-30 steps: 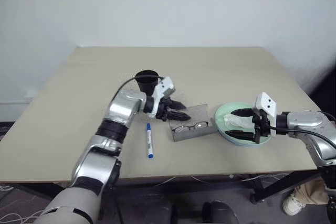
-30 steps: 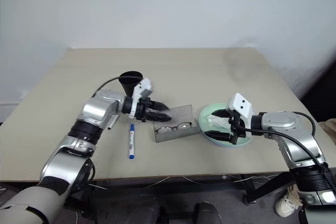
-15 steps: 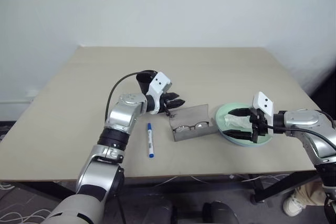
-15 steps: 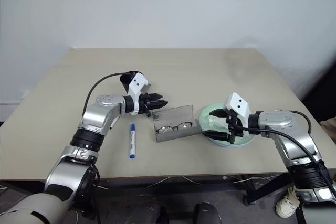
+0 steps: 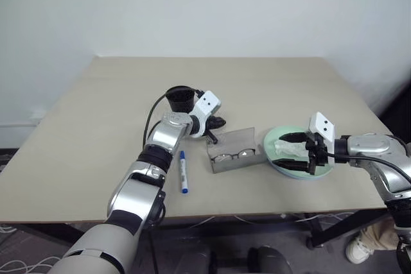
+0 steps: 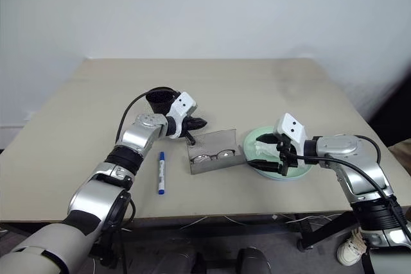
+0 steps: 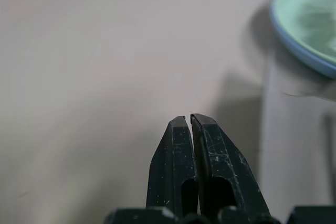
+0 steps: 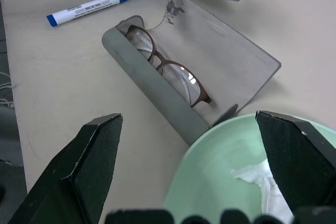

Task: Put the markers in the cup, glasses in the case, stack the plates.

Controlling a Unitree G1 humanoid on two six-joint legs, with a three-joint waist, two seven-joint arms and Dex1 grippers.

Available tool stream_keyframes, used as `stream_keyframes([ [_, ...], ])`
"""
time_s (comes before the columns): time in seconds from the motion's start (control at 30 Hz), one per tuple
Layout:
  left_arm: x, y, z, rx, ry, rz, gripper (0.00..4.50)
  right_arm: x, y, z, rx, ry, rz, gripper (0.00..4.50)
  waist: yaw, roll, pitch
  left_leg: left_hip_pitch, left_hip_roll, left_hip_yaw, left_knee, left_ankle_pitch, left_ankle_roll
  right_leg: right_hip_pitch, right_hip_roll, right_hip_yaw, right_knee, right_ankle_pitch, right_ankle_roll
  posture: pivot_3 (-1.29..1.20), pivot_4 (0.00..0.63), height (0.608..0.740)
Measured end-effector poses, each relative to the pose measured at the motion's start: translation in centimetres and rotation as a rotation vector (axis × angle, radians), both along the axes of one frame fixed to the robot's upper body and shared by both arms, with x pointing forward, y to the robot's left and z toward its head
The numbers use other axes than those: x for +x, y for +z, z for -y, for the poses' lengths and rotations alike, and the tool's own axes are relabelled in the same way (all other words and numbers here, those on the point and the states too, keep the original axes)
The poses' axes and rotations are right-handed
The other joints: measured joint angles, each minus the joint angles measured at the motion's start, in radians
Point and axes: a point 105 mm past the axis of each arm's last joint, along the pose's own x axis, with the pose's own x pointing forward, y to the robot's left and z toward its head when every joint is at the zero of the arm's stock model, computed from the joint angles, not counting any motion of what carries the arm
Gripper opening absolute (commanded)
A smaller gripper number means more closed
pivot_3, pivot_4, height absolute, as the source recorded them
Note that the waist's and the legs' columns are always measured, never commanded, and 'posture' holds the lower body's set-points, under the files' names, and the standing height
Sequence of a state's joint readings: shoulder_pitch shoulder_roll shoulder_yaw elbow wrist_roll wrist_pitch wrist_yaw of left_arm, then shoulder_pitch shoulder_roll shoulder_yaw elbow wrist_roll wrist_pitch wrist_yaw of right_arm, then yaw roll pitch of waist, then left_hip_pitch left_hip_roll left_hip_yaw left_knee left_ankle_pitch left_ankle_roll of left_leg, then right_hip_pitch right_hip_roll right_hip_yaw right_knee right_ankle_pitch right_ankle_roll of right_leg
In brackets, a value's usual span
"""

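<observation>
Your left pincer (image 5: pixel 216 122) reaches forward, fingers pressed shut on nothing, between the cup (image 5: pixel 180 99) and the open case (image 5: pixel 236 150) (glasses (image 5: pixel 233 155) inside). Your right pincer (image 5: pixel 294 151) hangs wide open over the stacked plates (image 5: pixel 277 163); the blue-capped marker (image 5: pixel 183 171) lies on the tabletop (image 5: pixel 90 133).

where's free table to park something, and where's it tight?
Free: the table behind the black cup and grey case to the far edge, plus its left side. Tight: blue-capped marker, case and stacked plates along the front.

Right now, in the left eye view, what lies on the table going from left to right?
Black cup → blue-capped marker → open grey case with the glasses inside → stacked plates with a tissue wad.
</observation>
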State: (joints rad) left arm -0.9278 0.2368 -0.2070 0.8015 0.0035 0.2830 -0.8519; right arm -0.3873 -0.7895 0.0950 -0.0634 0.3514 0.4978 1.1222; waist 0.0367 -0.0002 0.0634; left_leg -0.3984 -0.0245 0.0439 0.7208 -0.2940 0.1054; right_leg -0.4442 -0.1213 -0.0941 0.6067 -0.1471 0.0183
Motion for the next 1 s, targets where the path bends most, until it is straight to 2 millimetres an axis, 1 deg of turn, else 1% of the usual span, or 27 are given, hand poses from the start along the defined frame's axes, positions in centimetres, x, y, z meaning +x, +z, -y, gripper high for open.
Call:
stream_keyframes([
  [0.07, -0.7, -0.4, 0.2, 0.021, -0.05, -0.01, 0.03, 0.0, 0.0, 0.0, 0.0, -0.004, 0.002, 4.41, 0.0, 0.0, 0.0, 0.0, 0.0, 0.0, 0.0, 0.0, 0.0, 0.0, 0.0, 0.0, 0.0, 0.0, 0.0, 0.0, 0.0, 0.723],
  [0.17, -1.5, -0.1, 0.4, 0.06, -0.124, 0.009, 0.03, 0.0, 0.0, 0.0, 0.0, -0.004, 0.005, 4.41, 0.0, 0.0, 0.0, 0.001, 0.0, 0.0, 0.0, 0.0, 0.0, 0.001, 0.0, 0.0, 0.0, 0.0, 0.0, 0.0, 0.0, 0.723],
  [0.3, -2.5, 0.1, 0.9, 0.066, -0.181, 0.01, 0.03, 0.0, 0.1, 0.0, 0.0, -0.003, 0.006, 4.41, 0.0, 0.0, 0.0, 0.001, 0.0, 0.0, 0.0, 0.0, 0.0, 0.0, 0.0, 0.0, 0.0, 0.0, 0.0, 0.0, 0.0, 0.723],
  [0.37, -3.1, -0.1, 0.9, 0.08, -0.206, 0.001, 0.03, 0.0, 0.1, 0.0, 0.0, -0.004, 0.006, 4.41, 0.0, 0.0, 0.0, 0.001, 0.0, 0.0, 0.0, 0.0, 0.0, 0.001, 0.0, 0.0, 0.0, 0.0, 0.0, 0.0, 0.0, 0.723],
  [0.47, -3.9, -1.4, 0.5, 0.096, -0.22, -0.044, 0.03, 0.0, 0.1, 0.0, 0.0, -0.004, 0.006, 4.41, 0.0, 0.0, 0.0, 0.0, 0.0, 0.0, 0.0, 0.0, 0.0, 0.0, 0.0, 0.0, 0.0, 0.0, 0.0, 0.0, 0.0, 0.723],
  [0.5, -4.2, -1.5, 0.5, 0.1, -0.226, -0.052, 0.03, 0.0, 0.1, 0.0, 0.0, -0.004, 0.006, 4.41, 0.0, 0.0, 0.0, 0.0, 0.0, 0.0, 0.0, 0.0, 0.0, 0.0, 0.0, 0.0, 0.0, 0.0, 0.0, 0.0, 0.0, 0.723],
  [0.63, -5.0, -1.0, 0.6, 0.105, -0.256, -0.039, 0.03, 0.0, 0.1, -0.1, 0.0, -0.004, 0.008, 4.41, 0.001, 0.0, 0.0, 0.0, 0.0, 0.0, 0.0, 0.0, 0.0, 0.0, 0.0, 0.001, 0.0, 0.0, 0.0, 0.0, 0.0, 0.723],
  [0.83, -6.5, -1.7, 0.5, 0.106, -0.274, -0.064, 0.03, 0.1, 0.2, 0.0, -0.001, -0.004, 0.01, 4.41, 0.0, 0.0, 0.0, 0.0, 0.0, 0.0, 0.0, 0.0, 0.0, 0.0, 0.0, 0.001, 0.0, 0.0, 0.0, 0.0, 0.0, 0.723],
  [1.0, -7.0, -1.6, 0.2, 0.113, -0.272, -0.062, 0.03, 0.2, 0.4, -0.1, -0.001, -0.003, 0.016, 4.41, 0.0, 0.0, 0.0, 0.001, 0.0, 0.0, 0.0, 0.0, 0.0, 0.0, 0.0, 0.001, 0.0, 0.0, -0.001, 0.0, 0.0, 0.723],
])
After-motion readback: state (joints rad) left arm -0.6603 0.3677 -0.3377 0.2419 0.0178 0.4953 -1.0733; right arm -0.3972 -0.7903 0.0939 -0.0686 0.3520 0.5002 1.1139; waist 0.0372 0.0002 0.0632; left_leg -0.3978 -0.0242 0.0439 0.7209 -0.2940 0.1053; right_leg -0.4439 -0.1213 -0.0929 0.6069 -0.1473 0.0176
